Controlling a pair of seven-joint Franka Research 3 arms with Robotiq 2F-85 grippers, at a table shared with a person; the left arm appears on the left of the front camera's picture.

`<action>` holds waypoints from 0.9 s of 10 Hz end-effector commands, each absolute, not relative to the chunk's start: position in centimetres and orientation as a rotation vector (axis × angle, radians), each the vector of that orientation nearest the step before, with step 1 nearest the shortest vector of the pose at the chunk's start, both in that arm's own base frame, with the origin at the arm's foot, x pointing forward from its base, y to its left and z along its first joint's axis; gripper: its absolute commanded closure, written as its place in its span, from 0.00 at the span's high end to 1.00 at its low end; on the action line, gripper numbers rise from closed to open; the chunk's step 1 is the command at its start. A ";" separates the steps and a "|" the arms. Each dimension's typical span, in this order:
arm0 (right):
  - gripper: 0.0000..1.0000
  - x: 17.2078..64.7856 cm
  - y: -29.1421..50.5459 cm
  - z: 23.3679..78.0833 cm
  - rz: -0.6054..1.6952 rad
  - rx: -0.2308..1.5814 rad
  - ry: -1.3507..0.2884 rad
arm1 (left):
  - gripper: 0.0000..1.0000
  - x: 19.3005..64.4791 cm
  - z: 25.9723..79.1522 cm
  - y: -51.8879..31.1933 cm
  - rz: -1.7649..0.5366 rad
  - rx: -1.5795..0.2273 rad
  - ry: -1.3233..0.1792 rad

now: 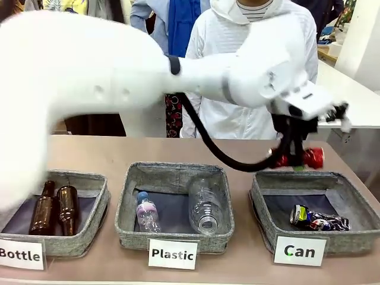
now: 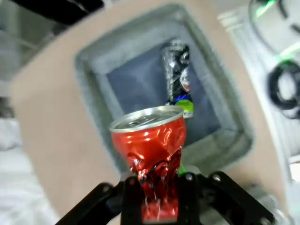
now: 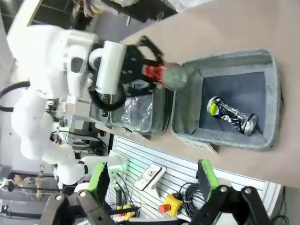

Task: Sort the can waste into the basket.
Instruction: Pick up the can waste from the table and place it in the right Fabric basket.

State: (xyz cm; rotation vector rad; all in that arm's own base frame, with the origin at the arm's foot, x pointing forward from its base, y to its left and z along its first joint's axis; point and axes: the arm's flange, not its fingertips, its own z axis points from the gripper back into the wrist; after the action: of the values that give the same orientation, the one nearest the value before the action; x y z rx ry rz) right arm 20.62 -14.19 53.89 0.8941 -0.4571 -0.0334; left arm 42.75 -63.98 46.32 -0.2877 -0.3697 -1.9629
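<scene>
While the left hand [image 2: 157, 187] pinches the red can [image 2: 152, 154] above the far edge of the Can basket [image 1: 261, 205], the black can [image 1: 317, 219] lies inside; the right hand [image 3: 154, 187] is spread.

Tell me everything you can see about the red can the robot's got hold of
The red can is a small, shiny metal drink can with a silver top end, its body badly crumpled and dented. The left gripper is shut on its lower part, black fingers pressing either side, so it is off the table and touches nothing else. It hangs above the rim of the Can basket, near the basket's far left corner in the front view. A black can already lies inside below it.
</scene>
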 end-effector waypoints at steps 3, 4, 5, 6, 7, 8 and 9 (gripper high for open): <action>1.00 21.1 -13.6 54.2 -0.012 0.888 -0.434 | 0.24 45.9 46.5 -70.3 -1.994 -0.255 -0.233; 1.00 21.1 -13.6 54.2 -0.012 0.888 -0.434 | 0.43 45.7 46.4 -70.3 -2.003 -0.256 -0.227; 1.00 21.1 -13.6 54.2 -0.012 0.888 -0.434 | 0.82 45.6 46.4 -70.2 -2.030 -0.251 -0.235; 1.00 21.1 -13.6 54.2 -0.012 0.888 -0.434 | 1.00 45.5 46.5 -70.1 -2.033 -0.251 -0.234; 1.00 21.1 -13.6 54.2 -0.012 0.888 -0.434 | 1.00 45.4 46.5 -70.0 -2.020 -0.245 -0.234; 1.00 21.1 -13.6 54.2 -0.012 0.888 -0.434 | 1.00 45.3 46.5 -69.9 -2.020 -0.246 -0.228; 1.00 21.1 -13.6 54.2 -0.012 0.888 -0.434 | 1.00 45.2 46.6 -69.6 -2.024 -0.235 -0.225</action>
State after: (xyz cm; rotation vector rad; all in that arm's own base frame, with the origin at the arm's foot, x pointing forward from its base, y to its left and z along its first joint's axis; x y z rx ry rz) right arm 21.07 -13.45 53.97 0.8836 -0.4405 -0.0135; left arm 43.10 -66.77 45.44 -0.2589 -0.2347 -2.0072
